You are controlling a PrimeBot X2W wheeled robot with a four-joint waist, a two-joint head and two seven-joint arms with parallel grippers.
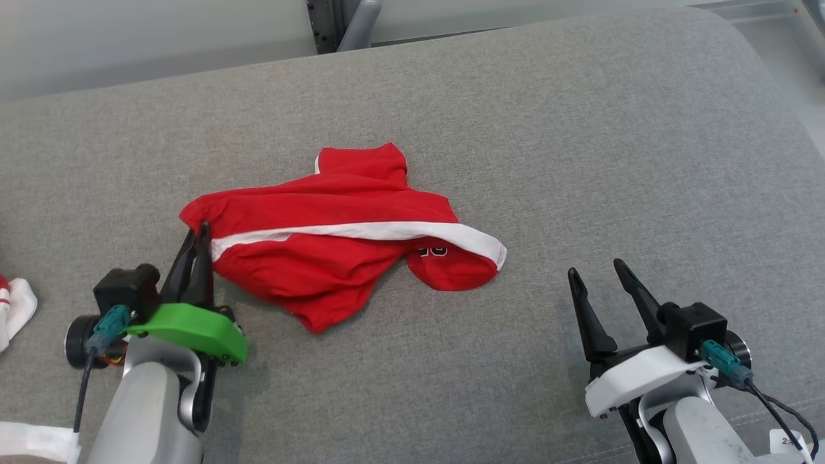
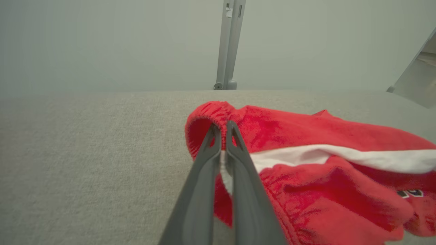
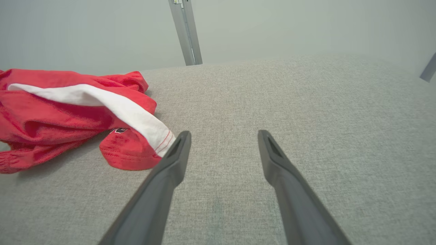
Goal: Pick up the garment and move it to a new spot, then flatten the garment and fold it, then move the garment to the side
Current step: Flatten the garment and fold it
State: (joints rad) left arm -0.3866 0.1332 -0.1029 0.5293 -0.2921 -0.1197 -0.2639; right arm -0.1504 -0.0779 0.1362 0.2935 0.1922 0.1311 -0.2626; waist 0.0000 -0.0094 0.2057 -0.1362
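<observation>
The garment [image 1: 335, 238] is a pair of red shorts with a white side stripe, lying crumpled on the grey cushioned surface [image 1: 580, 161]. My left gripper [image 1: 198, 233] is shut on the elastic waistband at the garment's left end; in the left wrist view the two fingers [image 2: 235, 160] pinch the gathered red and white hem of the garment [image 2: 306, 136]. My right gripper [image 1: 596, 270] stands open over bare fabric to the right of the garment, its fingers [image 3: 177, 153] apart with nothing between them. The garment [image 3: 68, 112] lies just left of the left finger.
A red and white cloth [image 1: 16, 309] lies at the left edge of the head view. A metal post [image 1: 351, 26] rises behind the surface's far edge. Bare grey surface spreads to the right and behind the garment.
</observation>
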